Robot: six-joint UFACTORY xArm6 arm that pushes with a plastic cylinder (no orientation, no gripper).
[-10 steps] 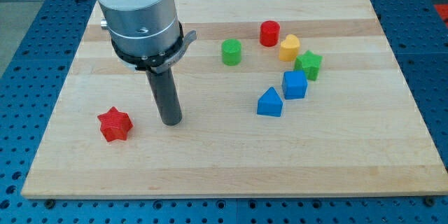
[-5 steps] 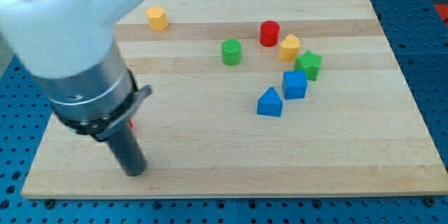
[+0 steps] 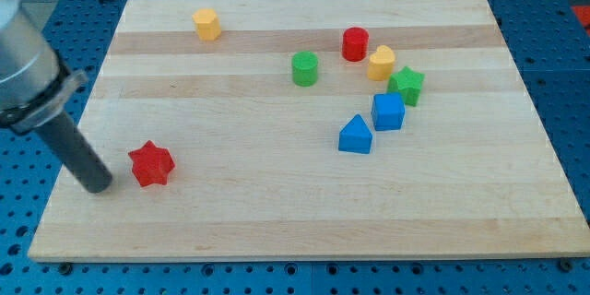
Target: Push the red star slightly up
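The red star (image 3: 151,164) lies near the board's lower left corner. My tip (image 3: 96,185) rests on the board just to the view's left of the star and slightly below it, a small gap apart from it. The rod rises up and to the left out of the frame.
A yellow block (image 3: 207,24) sits at the top left. A green cylinder (image 3: 304,68), a red cylinder (image 3: 355,43), a yellow block (image 3: 381,62), a green star (image 3: 406,85), a blue cube (image 3: 388,111) and a blue triangular block (image 3: 355,135) cluster right of centre on the wooden board (image 3: 461,194).
My tip has swept from the right of the red star, round below it, to its left. The star has not moved. The top-left yellow block has come into view.
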